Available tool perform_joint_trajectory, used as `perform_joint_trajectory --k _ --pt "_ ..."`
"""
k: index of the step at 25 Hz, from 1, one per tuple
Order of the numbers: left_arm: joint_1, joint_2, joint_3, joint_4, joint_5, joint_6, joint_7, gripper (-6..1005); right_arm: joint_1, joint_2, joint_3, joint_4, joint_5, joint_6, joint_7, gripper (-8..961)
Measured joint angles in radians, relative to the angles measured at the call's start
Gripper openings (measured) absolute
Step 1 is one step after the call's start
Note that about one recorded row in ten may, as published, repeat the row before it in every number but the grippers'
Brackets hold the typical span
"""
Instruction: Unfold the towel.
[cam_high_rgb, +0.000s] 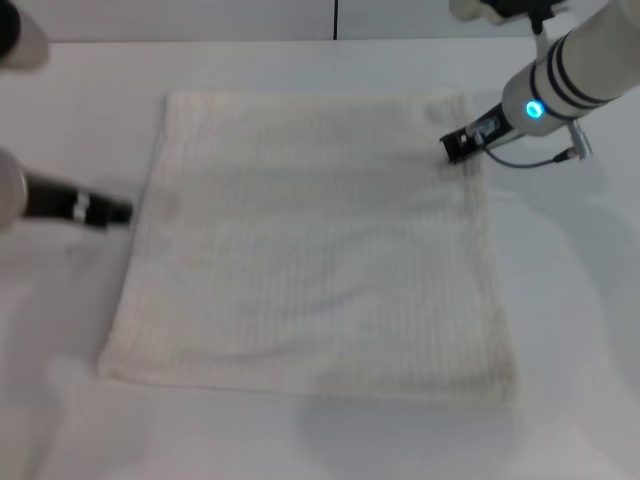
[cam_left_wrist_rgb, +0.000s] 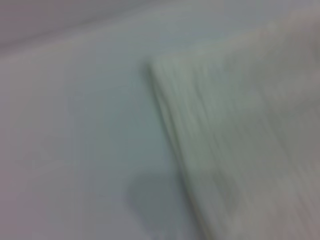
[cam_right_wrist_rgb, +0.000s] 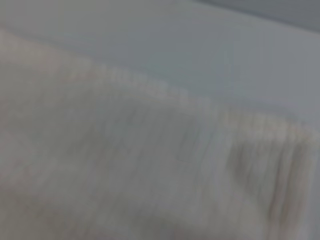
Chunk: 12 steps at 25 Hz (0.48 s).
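The cream-white towel (cam_high_rgb: 310, 245) lies spread flat and roughly square on the white table, with faint ribbed stripes. My right gripper (cam_high_rgb: 462, 146) is at the towel's far right edge, near its far right corner, low over the cloth. My left gripper (cam_high_rgb: 118, 212) is just off the towel's left edge, over bare table. The left wrist view shows a towel edge (cam_left_wrist_rgb: 240, 130) beside bare table. The right wrist view shows the towel's ribbed surface and edge (cam_right_wrist_rgb: 125, 165) close up.
The white table (cam_high_rgb: 580, 330) runs on all sides of the towel. A cable (cam_high_rgb: 535, 160) hangs from the right arm's wrist. A dark vertical line (cam_high_rgb: 335, 18) shows at the table's far edge.
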Motion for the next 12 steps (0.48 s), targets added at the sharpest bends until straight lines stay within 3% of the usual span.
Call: perform_joint_trajectory --k 1,3,5,6,7,10,11,12 --pt "-0.013 -0.008 -0.053 0.032 0.000 0.075 0.057 641 -0.013 0.001 -0.009 -0.028 0.002 0.000 0.000 0" --pt "-0.019 -0.012 -0.079 0.051 0.000 0.123 0.084 641 -0.048 0.003 -0.042 -0.091 0.023 0.000 0.000 0" --pt "-0.021 -0.013 -0.108 0.086 0.000 0.242 0.140 641 -0.084 0.003 -0.081 -0.158 0.051 0.009 -0.001 0" --pt "-0.015 -0.013 -0.112 0.103 -0.001 0.315 0.170 641 -0.144 0.004 -0.146 -0.254 0.082 0.050 -0.001 0" --pt "-0.010 -0.014 -0.114 0.119 -0.001 0.375 0.190 642 -0.144 0.004 -0.146 -0.254 0.082 0.050 -0.001 -1" --pt "0.024 -0.018 -0.115 0.193 -0.001 0.602 0.246 642 -0.254 0.004 -0.268 -0.391 0.122 0.173 -0.001 -1" --pt "0.039 -0.019 -0.115 0.238 -0.002 0.723 0.253 642 -0.342 0.003 -0.349 -0.472 0.145 0.290 -0.001 -1" --pt "0.050 -0.019 -0.115 0.268 -0.003 0.814 0.254 642 -0.342 0.003 -0.349 -0.472 0.145 0.290 -0.001 -1"
